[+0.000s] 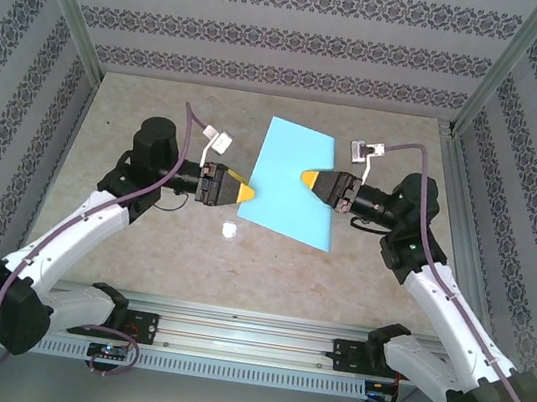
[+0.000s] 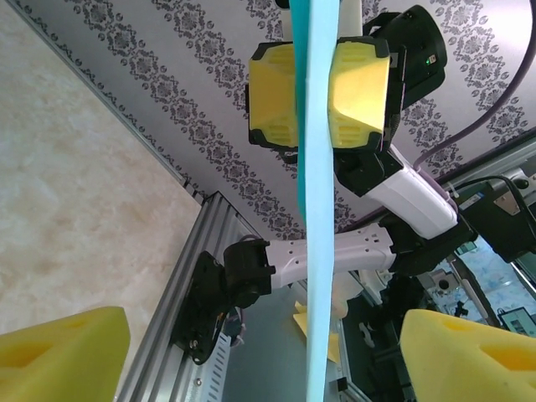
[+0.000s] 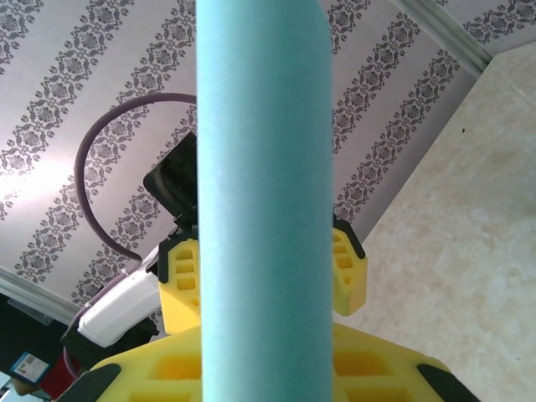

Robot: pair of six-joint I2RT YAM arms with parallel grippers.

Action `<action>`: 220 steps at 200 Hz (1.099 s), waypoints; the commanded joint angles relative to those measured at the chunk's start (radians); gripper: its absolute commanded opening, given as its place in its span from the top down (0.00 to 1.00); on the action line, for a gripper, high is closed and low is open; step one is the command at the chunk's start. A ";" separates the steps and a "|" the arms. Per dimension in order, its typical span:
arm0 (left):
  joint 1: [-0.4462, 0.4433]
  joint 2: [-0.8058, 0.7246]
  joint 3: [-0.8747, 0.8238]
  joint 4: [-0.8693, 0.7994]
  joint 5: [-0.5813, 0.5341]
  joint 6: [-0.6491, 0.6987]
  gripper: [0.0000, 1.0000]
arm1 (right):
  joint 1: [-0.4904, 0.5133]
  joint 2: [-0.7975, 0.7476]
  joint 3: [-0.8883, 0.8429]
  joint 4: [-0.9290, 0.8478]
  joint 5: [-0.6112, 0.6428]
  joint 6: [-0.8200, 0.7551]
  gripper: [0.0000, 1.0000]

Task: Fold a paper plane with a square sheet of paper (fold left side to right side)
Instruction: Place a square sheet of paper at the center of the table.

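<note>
Marble tabletop (image 1: 123, 230) | sheet (image 1: 280, 178) long axis far-to-near | right pincer (image 1: 304, 179) clamps it

Square sheet of paper (image 1: 292, 179): thin, matt, smooth. Right gripper (image 1: 306, 179) pads (image 2: 360, 84): yellow matt plastic. Table (image 1: 123, 230): mottled stone-look, low sheen. Rail (image 1: 250, 325), 6 o'clock: ribbed bare metal. Left arm link (image 1: 72, 232): white glossy plastic.

From my end I count one light-blue paper sheet (image 1: 294, 180), two tools, the left tool (image 1: 246, 194) and the right tool (image 1: 304, 179), one small white spot of glare, and a single table (image 1: 130, 115) under it all.
</note>
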 commanded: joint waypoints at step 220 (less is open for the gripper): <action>0.033 0.268 -0.044 -0.462 -0.467 0.237 1.00 | -0.243 -0.072 0.089 -1.035 0.660 -0.473 0.12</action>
